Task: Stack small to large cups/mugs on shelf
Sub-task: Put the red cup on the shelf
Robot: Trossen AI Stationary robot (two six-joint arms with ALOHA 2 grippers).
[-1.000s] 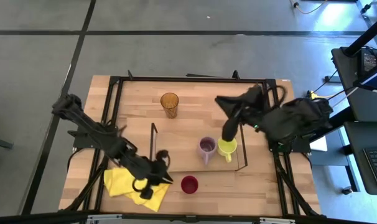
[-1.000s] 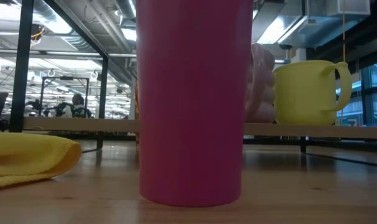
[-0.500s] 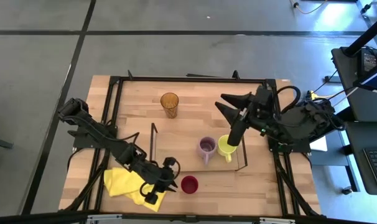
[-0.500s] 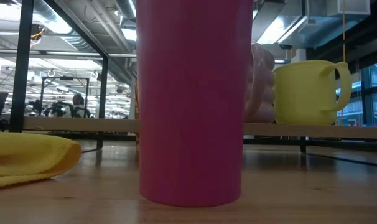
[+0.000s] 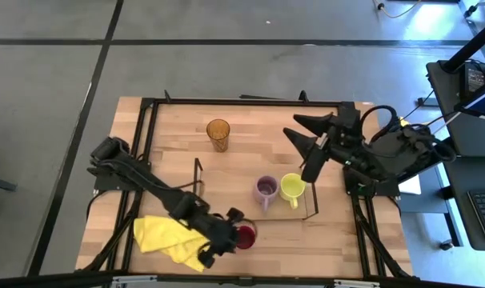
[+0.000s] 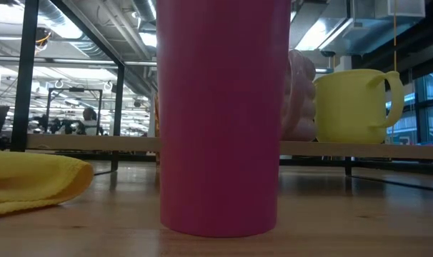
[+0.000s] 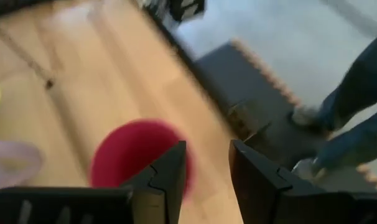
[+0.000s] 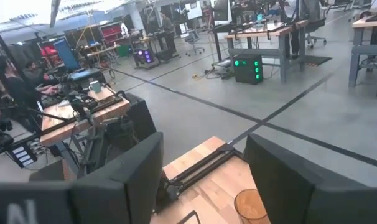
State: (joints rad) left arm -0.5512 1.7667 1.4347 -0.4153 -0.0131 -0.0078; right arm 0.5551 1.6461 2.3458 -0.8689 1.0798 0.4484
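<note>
The dark red cup [image 5: 244, 237] stands on the tabletop near the near edge and fills the low view [image 6: 220, 114]. My left gripper [image 5: 231, 225] is open just above it. In the left wrist view [image 7: 207, 168] one finger is over the cup's mouth [image 7: 135, 152] and the other is outside the rim. I see no touch. The lilac mug [image 5: 266, 190] and the yellow-green mug [image 5: 291, 188] stand on the shelf [image 5: 226, 180]. The amber tumbler [image 5: 218, 133] stands on the table beyond it. My right gripper [image 5: 310, 166] is open and empty, raised beyond the yellow-green mug.
A yellow cloth [image 5: 166, 240] lies at the near left, under my left arm, and shows in the low view [image 6: 31, 182]. The shelf's black wire frames [image 5: 197, 180] stand at its short ends. A person's legs [image 7: 350, 106] show beyond the table's edge.
My left gripper has gone from over the yellow cloth toward the table's right edge, up to the dark red cup. My right gripper has drawn back from the yellow-green mug toward the far right. The cups and mugs have stayed in place.
</note>
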